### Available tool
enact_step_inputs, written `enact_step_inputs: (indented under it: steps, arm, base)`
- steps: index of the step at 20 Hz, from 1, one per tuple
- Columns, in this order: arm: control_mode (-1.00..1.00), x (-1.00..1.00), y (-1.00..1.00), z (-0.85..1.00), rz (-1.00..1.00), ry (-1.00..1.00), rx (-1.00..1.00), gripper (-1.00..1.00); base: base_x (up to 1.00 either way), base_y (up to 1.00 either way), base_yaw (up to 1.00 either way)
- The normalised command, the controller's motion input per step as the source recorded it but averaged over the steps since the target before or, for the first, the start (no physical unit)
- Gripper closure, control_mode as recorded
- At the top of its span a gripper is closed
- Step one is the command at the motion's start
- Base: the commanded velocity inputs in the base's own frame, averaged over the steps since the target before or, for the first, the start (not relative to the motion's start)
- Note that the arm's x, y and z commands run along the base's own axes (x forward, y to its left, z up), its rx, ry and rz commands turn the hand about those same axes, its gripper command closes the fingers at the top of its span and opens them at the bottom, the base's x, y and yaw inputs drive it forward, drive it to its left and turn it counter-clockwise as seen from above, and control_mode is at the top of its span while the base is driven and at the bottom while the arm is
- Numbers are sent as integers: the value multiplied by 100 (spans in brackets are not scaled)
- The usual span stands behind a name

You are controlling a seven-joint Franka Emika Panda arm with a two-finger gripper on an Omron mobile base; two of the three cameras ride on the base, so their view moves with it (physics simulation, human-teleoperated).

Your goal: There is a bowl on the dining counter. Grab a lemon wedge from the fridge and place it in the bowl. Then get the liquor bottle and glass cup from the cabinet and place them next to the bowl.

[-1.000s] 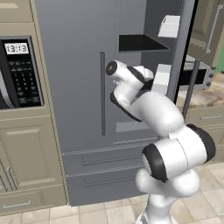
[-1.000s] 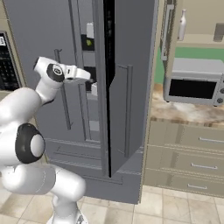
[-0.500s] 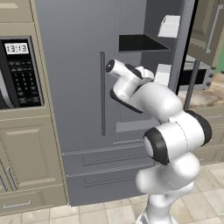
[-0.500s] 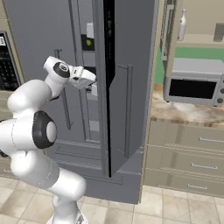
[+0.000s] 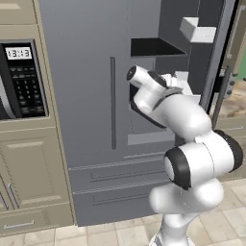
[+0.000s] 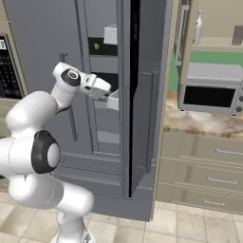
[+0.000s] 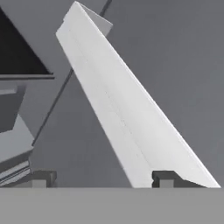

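I'm holding the gripper (image 6: 112, 96), fingers apart and empty, inside the fridge (image 6: 142, 95) beside a white door shelf (image 7: 127, 118); a yellowish speck (image 6: 97, 46), possibly the lemon wedge, is sitting above it.

The fridge (image 6: 142, 95) stands with its right door swung open, and white door shelves (image 5: 199, 32) line the inside of that door. On an upper shelf inside, a small yellow thing (image 6: 97, 46) sits, too small to tell what it is. To the right, a marbled tabletop (image 6: 199, 124) on beige drawers carries a grey toaster oven. Above it, a slim pale bottle (image 6: 198, 27) stands upright on the open cabinet's shelf (image 6: 213, 43).
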Motion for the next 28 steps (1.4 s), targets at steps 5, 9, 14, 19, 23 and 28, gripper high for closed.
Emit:
enact_step_inputs:
  steps: [5,9,14,19,23,28]
  arm:
    - [-100,-100,-100,0,-11,-4,-2,-100]
    - [-100,-85,-57,7,-4,-8,0,-100]
    - [-100,-55,84,29,17,-7,4,-100]
    - [-100,-35,100,26,26,0,11,-100]
    - [-100,-26,96,12,26,-2,14,-100]
    - [-100,-16,79,0,23,-13,13,-100]
  base:
    - [0,0,0]
    - [0,0,0]
    - [0,0,0]
    - [0,0,0]
    - [0,0,0]
    - [0,0,0]
